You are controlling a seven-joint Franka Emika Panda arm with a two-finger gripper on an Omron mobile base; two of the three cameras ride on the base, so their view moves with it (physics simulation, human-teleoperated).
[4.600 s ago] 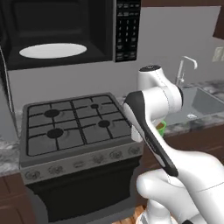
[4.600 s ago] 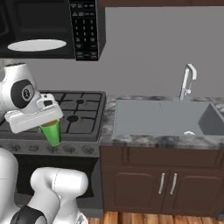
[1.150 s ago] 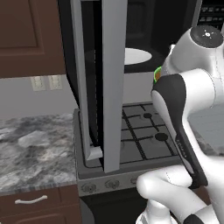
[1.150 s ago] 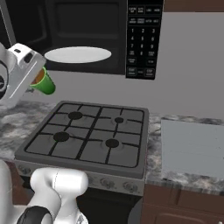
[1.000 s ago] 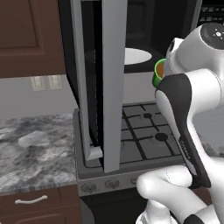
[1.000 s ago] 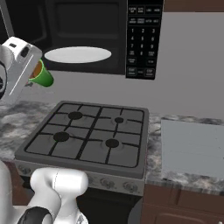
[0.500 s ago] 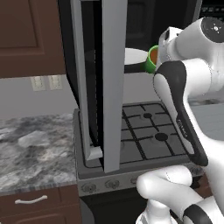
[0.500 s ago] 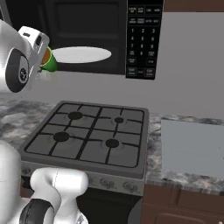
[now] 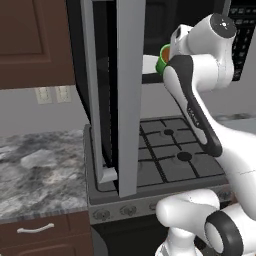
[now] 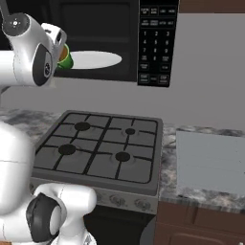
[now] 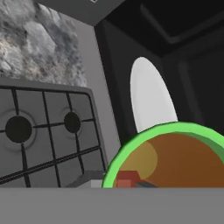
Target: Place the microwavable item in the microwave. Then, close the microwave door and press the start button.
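Observation:
The microwavable item, a bright green cup [image 10: 66, 58] with brown liquid, hangs tilted at the left front of the microwave [image 10: 110, 28] opening, level with the white turntable plate [image 10: 93, 60]. My gripper [image 10: 61, 53] is shut on it, and the hand mostly covers the fingers. The left base view shows the cup [image 9: 163, 59] just right of the microwave door [image 9: 127, 90], which stands wide open and edge-on. In the hand view the cup's rim and liquid [image 11: 175, 157] sit low, with the plate [image 11: 151, 98] beyond. The keypad [image 10: 154, 43] is on the microwave's right.
A black gas stove [image 10: 100, 148] lies under the microwave. Grey stone counter [image 9: 35, 170] extends to its left, and a pale sink area [image 10: 210, 160] to its right. The open door takes up the space in front of the stove's left side.
Over the last second the arm has lifted the cup up and toward the microwave opening, to plate height. Since the earliest frames the base has shifted, changing the whole view.

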